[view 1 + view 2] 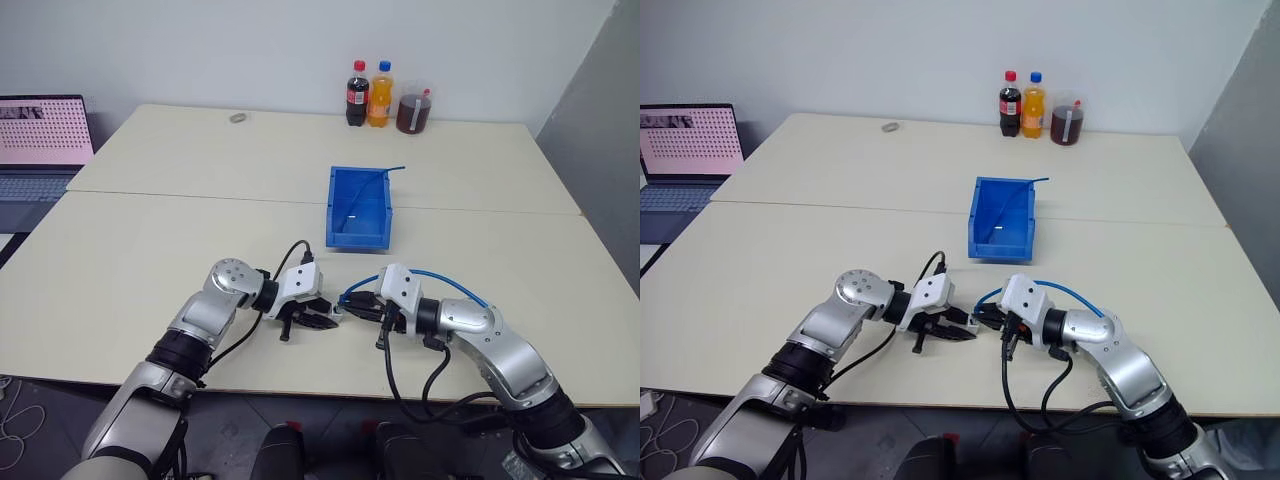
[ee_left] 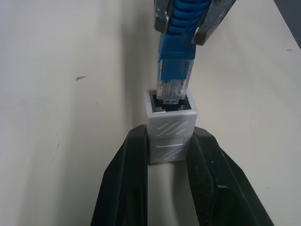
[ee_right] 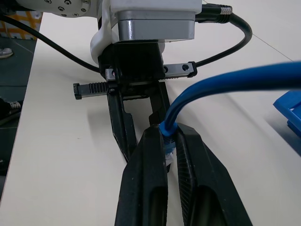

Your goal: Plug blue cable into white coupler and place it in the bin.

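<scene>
With the small white ribbed plastic coupler [image 2: 170, 132] clamped between the left gripper [image 2: 170, 160] jaws and the thin light-blue cable [image 2: 175, 80] pinched in the right gripper [image 3: 170, 155], the plug tip sits at the socket mouth, so mating is under way and seemingly needs a straight push home before the open bright blue plastic bin [image 1: 360, 208].

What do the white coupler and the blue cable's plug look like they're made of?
White coupler: probably matte moulded plastic, with raised diagonal ribs on its face. Blue cable: its plug looks like clear, blue-tinted glossy plastic, with contacts faintly visible through it; its boot looks rubbery and ridged.
</scene>
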You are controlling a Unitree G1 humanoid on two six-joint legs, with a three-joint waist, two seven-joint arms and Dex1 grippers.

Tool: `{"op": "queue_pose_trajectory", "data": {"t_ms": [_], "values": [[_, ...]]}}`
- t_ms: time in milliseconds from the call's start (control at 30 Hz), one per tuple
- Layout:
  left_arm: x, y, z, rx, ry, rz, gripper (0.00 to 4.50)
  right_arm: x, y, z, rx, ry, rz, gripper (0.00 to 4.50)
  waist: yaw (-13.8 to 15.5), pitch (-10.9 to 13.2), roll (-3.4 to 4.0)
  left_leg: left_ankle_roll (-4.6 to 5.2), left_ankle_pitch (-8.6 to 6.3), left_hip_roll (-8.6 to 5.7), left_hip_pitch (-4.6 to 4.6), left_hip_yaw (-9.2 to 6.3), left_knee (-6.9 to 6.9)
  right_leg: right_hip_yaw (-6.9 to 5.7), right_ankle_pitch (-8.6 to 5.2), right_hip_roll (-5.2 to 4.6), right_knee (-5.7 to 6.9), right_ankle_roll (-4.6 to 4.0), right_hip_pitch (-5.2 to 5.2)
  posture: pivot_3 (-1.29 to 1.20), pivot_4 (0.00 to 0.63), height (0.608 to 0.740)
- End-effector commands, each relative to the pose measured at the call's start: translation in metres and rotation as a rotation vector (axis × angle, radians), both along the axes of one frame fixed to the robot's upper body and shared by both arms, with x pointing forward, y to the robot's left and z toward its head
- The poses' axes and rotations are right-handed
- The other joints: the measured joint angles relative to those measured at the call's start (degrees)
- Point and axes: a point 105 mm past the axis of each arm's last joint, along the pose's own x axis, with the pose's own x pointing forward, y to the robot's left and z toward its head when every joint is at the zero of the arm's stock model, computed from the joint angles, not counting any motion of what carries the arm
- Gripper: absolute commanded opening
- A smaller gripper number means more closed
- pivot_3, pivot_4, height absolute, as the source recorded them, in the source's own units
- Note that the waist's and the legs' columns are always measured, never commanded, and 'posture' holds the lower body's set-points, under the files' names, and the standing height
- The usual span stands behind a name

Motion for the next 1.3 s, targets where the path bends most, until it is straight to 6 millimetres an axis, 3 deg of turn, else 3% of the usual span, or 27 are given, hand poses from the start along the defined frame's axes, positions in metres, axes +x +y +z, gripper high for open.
{"op": "queue_pose_trajectory", "data": {"t_ms": [33,367,567,833,1300], "values": [[-0.008,-0.001,-0.017,0.031,0.055,-0.002,0.81,-0.004,-0.001,-0.018,-0.051,0.07,0.008,0.02,0.0,0.0,0.0,0.0,0.0,0.0,0.05,0.0,0.0,0.0,0.0,0.0,-0.01,-0.01,0.05,0.0,0.15,0.74],[-0.008,0.0,-0.018,0.032,0.055,0.006,0.81,-0.014,0.003,-0.015,-0.032,0.086,0.08,0.02,0.0,0.0,0.01,0.01,-0.01,0.0,0.33,0.0,-0.03,0.0,-0.05,-0.01,-0.04,-0.07,0.34,0.0,0.15,0.74],[-0.009,0.001,-0.019,0.036,0.056,0.005,0.81,-0.009,0.001,-0.015,-0.034,0.067,0.056,0.02,0.0,0.0,0.01,0.01,-0.01,0.0,0.35,0.01,-0.03,0.01,-0.05,-0.01,-0.04,-0.07,0.34,0.0,0.15,0.74],[-0.011,0.004,-0.02,0.043,0.059,0.001,0.81,-0.005,-0.006,0.014,0.029,0.005,0.018,0.02,0.0,0.0,0.01,0.01,-0.01,0.0,0.34,0.01,-0.04,0.01,-0.06,-0.01,-0.04,-0.08,0.34,0.0,0.15,0.74],[-0.014,0.007,-0.022,0.054,0.063,0.001,0.81,0.002,-0.001,0.01,0.068,0.009,-0.026,0.02,-0.1,0.0,0.01,0.01,-0.02,0.01,0.34,0.0,-0.09,-0.01,-0.1,-0.01,-0.04,-0.14,0.32,0.0,0.15,0.74]]}}
